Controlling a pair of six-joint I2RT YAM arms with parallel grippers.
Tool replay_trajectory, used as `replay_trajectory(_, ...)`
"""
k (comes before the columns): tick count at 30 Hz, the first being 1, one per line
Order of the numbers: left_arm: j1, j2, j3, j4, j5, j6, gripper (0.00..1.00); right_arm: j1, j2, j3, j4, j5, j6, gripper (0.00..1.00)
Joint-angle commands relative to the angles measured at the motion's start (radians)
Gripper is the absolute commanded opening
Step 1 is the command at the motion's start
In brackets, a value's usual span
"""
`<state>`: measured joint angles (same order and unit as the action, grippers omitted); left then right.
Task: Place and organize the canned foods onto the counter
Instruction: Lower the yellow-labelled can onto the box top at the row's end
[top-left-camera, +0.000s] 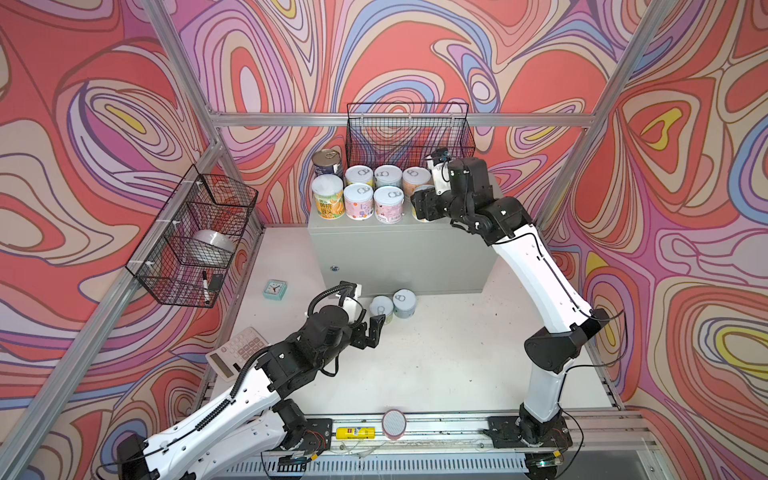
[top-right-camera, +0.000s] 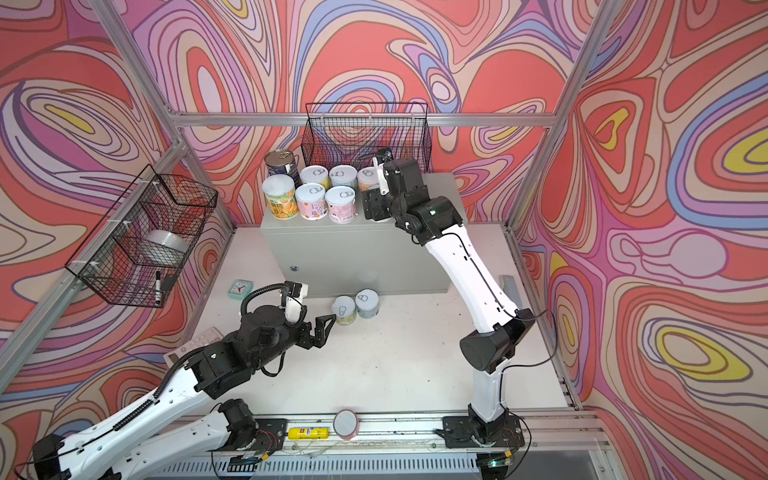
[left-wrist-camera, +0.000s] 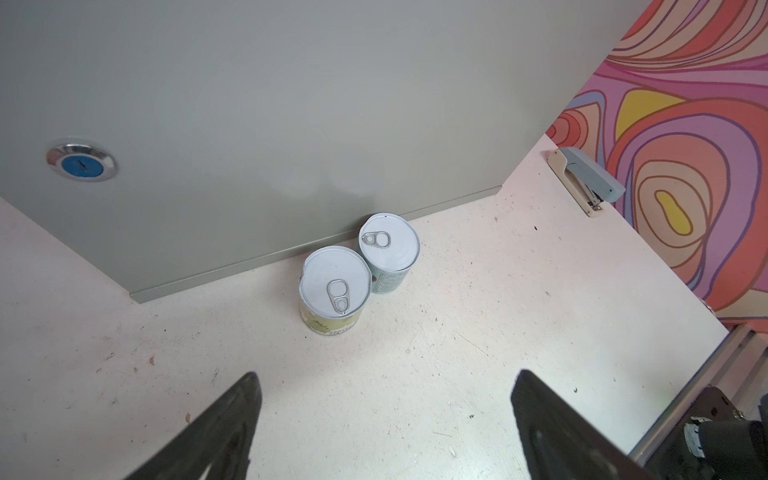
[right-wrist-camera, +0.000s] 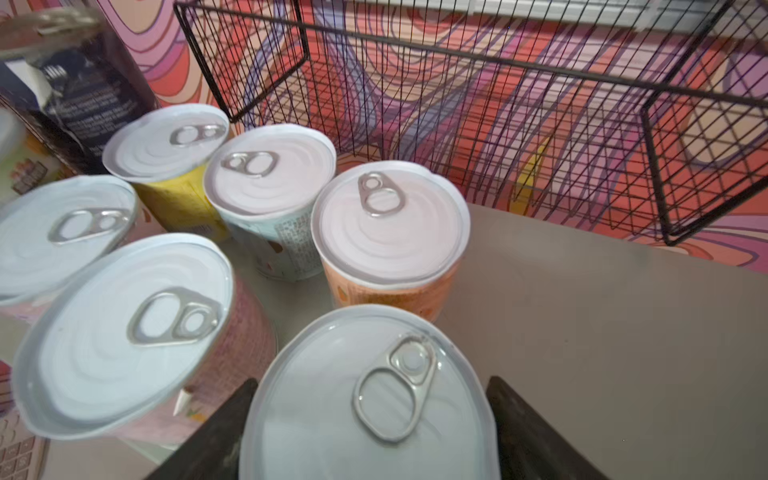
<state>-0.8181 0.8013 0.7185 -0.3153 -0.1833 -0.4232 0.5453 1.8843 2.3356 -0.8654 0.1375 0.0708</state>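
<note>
Several canned foods stand in two rows on the left half of the grey counter (top-left-camera: 395, 249): a dark blue tall tin (top-left-camera: 327, 162), a yellow-orange tall tin (top-left-camera: 328, 195) and short white-lidded tins (right-wrist-camera: 266, 174). My right gripper (right-wrist-camera: 370, 382) is open at the right end of the front row. Its jaws straddle one more short tin (right-wrist-camera: 332, 415) that stands on the counter top. Two short tins (left-wrist-camera: 334, 286) (left-wrist-camera: 388, 249) stand together on the floor against the counter's front. My left gripper (left-wrist-camera: 386, 378) hangs open and empty just before them.
A black wire basket (top-left-camera: 407, 133) hangs on the back wall behind the tins. Another basket (top-left-camera: 195, 232) hangs on the left wall. On the floor lie a small clock (top-left-camera: 274, 289), a calculator (top-left-camera: 237, 351) and a stapler (left-wrist-camera: 586, 178). A yellow tube (top-left-camera: 355, 432) and a pink-rimmed disc (top-left-camera: 393, 423) lie at the front rail.
</note>
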Motion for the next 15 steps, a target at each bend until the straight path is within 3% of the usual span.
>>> replay_trajectory(1,0.004,0.004,0.028,0.025,0.002,0.013,0.96,-0.003,-0.101,-0.021,0.083,0.018,0.006,0.87)
replay_trajectory(8,0.004,0.004,0.024,0.025,-0.002,0.012,0.96,-0.003,-0.266,-0.193,0.162,0.06,0.02,0.86)
replay_trajectory(15,0.007,0.012,0.028,0.025,0.005,0.015,0.95,-0.004,-0.346,-0.345,0.153,0.185,0.029,0.86)
